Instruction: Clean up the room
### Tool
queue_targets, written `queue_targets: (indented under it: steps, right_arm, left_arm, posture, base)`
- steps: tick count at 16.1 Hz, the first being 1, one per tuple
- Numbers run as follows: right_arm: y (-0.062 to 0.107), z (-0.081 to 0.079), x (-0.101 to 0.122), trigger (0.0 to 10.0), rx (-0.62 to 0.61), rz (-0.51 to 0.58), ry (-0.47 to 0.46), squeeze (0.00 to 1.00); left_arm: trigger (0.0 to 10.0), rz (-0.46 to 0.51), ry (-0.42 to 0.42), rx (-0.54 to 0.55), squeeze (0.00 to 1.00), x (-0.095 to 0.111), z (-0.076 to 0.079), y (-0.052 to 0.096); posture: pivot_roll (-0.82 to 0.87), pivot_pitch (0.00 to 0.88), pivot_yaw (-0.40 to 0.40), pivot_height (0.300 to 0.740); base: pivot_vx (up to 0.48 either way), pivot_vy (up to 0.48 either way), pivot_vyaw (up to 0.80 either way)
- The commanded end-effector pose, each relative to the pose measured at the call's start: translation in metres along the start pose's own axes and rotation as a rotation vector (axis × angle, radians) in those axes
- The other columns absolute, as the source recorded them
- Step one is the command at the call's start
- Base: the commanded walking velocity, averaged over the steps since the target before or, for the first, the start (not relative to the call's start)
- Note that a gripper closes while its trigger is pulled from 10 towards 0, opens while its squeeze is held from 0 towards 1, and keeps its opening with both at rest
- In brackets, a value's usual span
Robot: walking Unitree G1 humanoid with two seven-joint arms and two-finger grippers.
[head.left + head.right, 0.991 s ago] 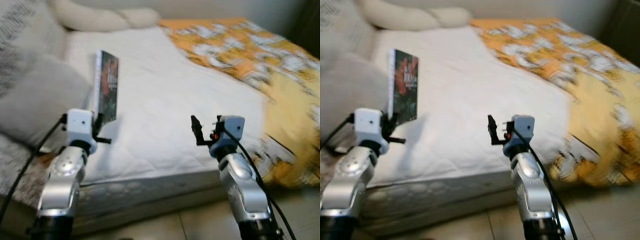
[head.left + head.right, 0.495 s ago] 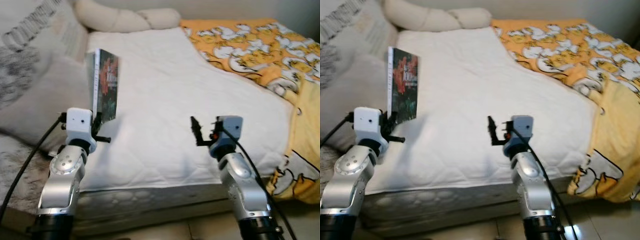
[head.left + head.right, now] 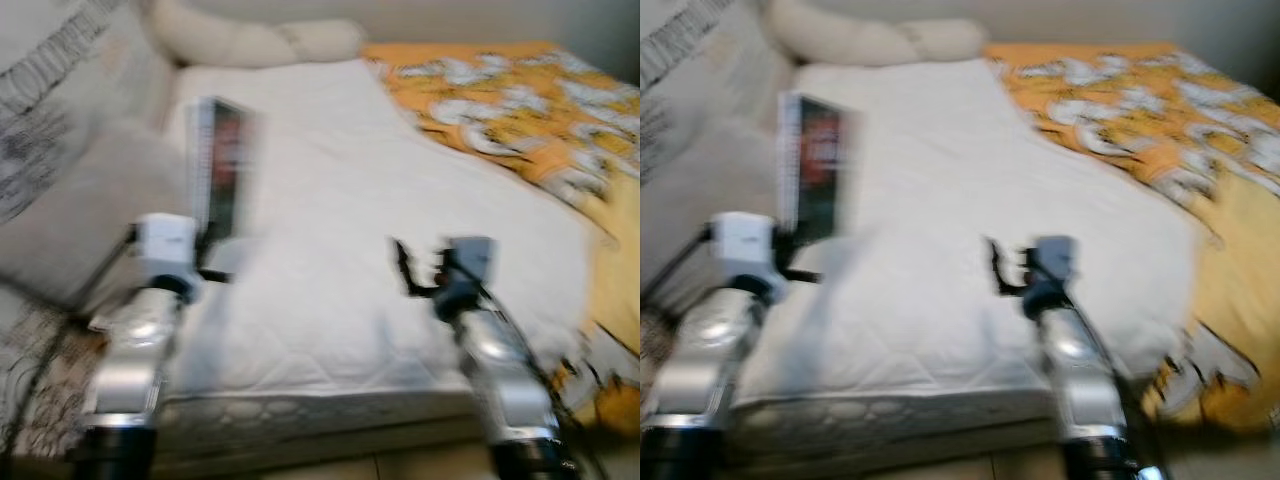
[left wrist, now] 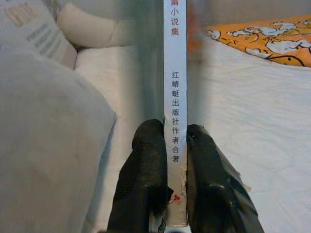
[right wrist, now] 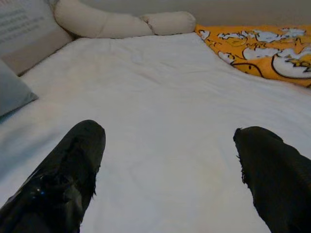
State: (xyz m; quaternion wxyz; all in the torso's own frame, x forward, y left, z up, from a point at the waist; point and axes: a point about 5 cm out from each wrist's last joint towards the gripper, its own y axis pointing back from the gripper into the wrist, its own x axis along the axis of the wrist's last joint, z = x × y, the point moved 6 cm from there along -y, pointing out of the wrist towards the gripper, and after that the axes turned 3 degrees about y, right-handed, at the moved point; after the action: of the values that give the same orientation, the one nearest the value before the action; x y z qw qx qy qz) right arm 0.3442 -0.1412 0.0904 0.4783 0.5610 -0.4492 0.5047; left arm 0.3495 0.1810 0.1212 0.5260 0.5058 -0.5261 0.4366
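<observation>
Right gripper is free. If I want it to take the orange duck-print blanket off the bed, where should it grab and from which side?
Probably the blanket edge nearest the white mattress, where it lies as a reachable border. Bring the open right gripper in from the robot's left, across the bare mattress, and pinch that edge. The left gripper is busy holding the book.

Both of my head views are smeared, so the cover of the dark upright paperback book [image 3: 222, 165] is unreadable and the pattern on the orange-and-white printed duvet [image 3: 1160, 120] is only streaks. In my left wrist view the book's white spine is cut off by the picture's edges, and its two black fingers [image 4: 146, 184] cover its faces. The grey printed cushion [image 4: 29, 24] is cropped, its lettering illegible.
</observation>
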Motion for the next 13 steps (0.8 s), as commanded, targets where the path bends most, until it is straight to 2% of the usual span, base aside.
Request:
queue_targets:
  steps: [1,3,13]
  right_arm:
    - [-0.0037,-0.0162,0.009,10.0,0.042,0.031,-0.013,0.0]
    - [-0.0043,-0.0128,0.0097,10.0,0.024,0.035,-0.036,0.0]
    - [0.0005,-0.0101,0.009,10.0,0.023,0.033,-0.035,0.0]
  left_arm:
    - [10.0,0.043,-0.017,0.024,0.0,0.0135,-0.0095,0.0004]
    - [10.0,0.044,-0.017,0.021,0.0,0.0135,-0.0093,0.0003]
    - [10.0,0.044,-0.013,-0.01,0.0,0.0141,-0.0033,0.0043]
  posture:
    - [0.04,0.0,-0.011,0.74]
    - [0.04,0.0,-0.011,0.74]
    - [0.04,0.0,-0.02,0.74]
  base:
    - [0.296,0.0,0.78]
    - [0.292,0.0,0.0]
    - [0.289,0.0,0.0]
